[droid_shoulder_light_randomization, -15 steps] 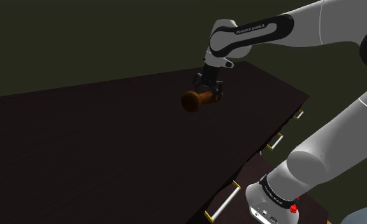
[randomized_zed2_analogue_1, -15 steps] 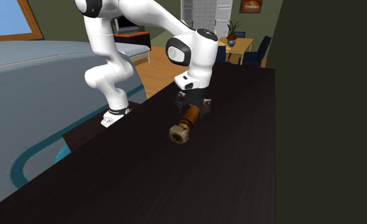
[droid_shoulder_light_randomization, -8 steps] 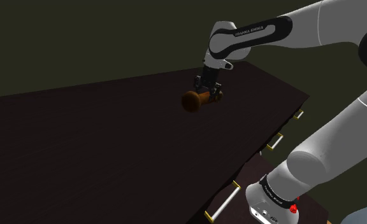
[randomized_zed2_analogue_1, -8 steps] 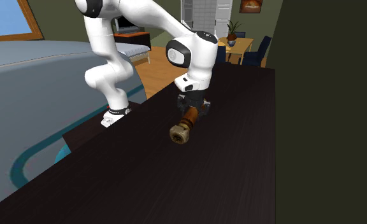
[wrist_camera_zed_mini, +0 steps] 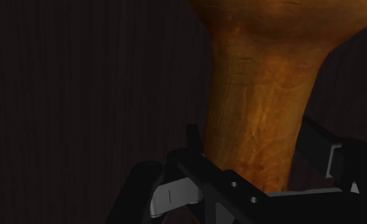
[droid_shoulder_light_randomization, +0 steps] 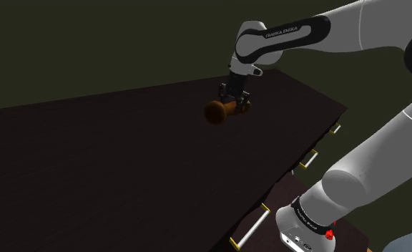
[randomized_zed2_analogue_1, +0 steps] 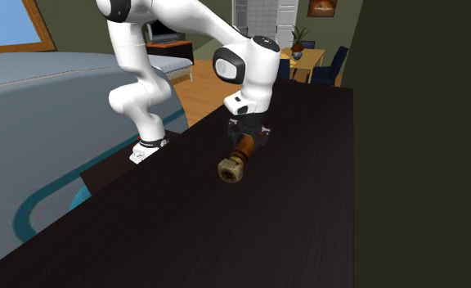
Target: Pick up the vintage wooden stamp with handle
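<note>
Brown stamp (droid_shoulder_light_randomization: pixel 216 112), gripped end hidden by end effector (droid_shoulder_light_randomization: pixel 234 105).

Home interior, living/dining area. The second exterior view has a dining table (randomized_zed2_analogue_1: pixel 309 56) with chairs (randomized_zed2_analogue_1: pixel 338 64), a potted plant (randomized_zed2_analogue_1: pixel 298 37), a framed picture (randomized_zed2_analogue_1: pixel 321 7), a window (randomized_zed2_analogue_1: pixel 5 24) and a wood floor (randomized_zed2_analogue_1: pixel 205 94). The work surface is a dark wood top (droid_shoulder_light_randomization: pixel 126 165) with drawer handles (droid_shoulder_light_randomization: pixel 309 159) along its edge.

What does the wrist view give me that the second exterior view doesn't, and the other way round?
Wrist view: the fingers clasping the stamp at its narrow neck, close up. Second exterior view: the stamp's round end, the white arm down to its base, and a dining table far behind. Both: the gripper shut on the stamp, over the dark table.
</note>
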You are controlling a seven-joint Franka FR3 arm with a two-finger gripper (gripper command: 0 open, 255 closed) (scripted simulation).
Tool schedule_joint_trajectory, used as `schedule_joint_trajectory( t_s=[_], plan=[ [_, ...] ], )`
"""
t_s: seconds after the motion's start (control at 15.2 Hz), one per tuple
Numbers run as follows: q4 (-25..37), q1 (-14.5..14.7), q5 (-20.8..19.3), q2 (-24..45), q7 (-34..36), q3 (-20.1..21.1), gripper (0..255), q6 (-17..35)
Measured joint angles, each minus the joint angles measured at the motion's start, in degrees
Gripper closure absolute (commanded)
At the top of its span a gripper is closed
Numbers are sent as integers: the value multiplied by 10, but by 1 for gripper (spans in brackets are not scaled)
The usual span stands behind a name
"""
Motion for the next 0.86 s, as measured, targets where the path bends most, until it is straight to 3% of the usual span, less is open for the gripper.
schedule_joint_trajectory(
  t_s=[0.86],
  plan=[
    [59, -2, 3, -36, 1, -2, 255, -95]
  ],
)
